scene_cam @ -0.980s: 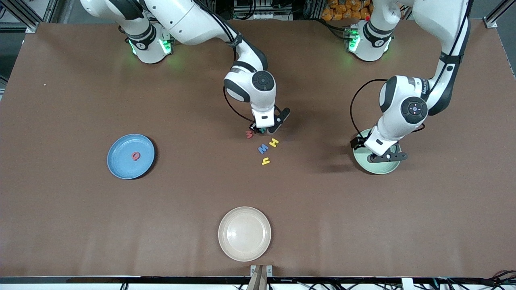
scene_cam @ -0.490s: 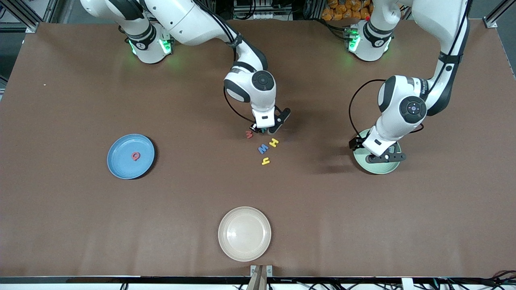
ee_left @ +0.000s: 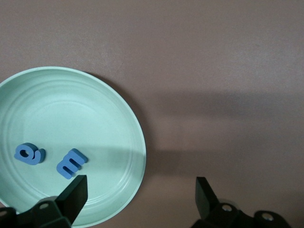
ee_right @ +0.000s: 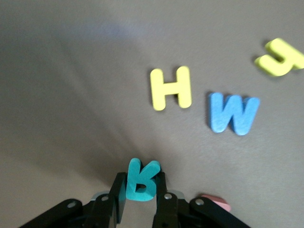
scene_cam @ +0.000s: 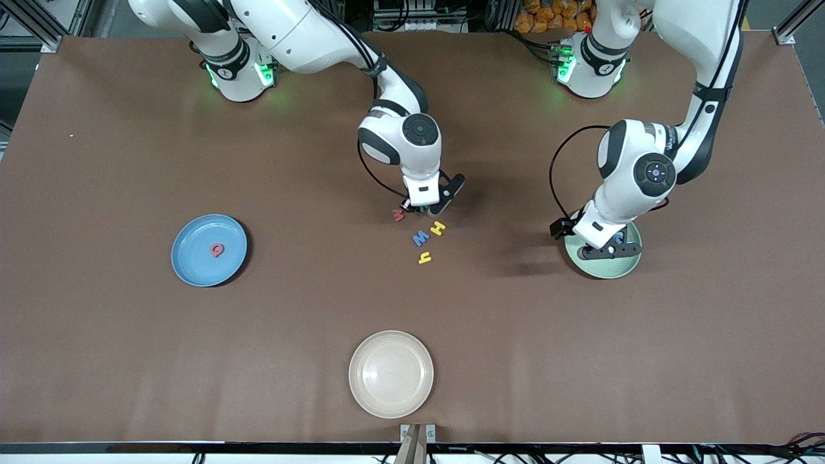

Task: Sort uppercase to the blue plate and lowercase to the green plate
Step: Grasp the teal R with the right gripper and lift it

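While the right gripper (ee_right: 140, 197) pinches the teal R (ee_right: 141, 179) at the table's middle, the left gripper (ee_left: 138, 192) hangs open-jawed over the green plate (ee_left: 121, 118).

Nearer the front camera than the R lie the yellow H (scene_cam: 438, 227), the blue W (scene_cam: 421, 238) and the yellow h (scene_cam: 425, 258); the red m (scene_cam: 399, 215) sits beside the R. Two blue lowercase letters (ee_left: 71, 163) rest in the green plate. The red Q (scene_cam: 218, 249) lies in the blue plate (scene_cam: 193, 264).

Teal R (ee_right: 141, 180) pinched flat betw. fingers (ee_right: 119, 190); H (ee_right: 171, 88), W (ee_right: 233, 113) flat on table.
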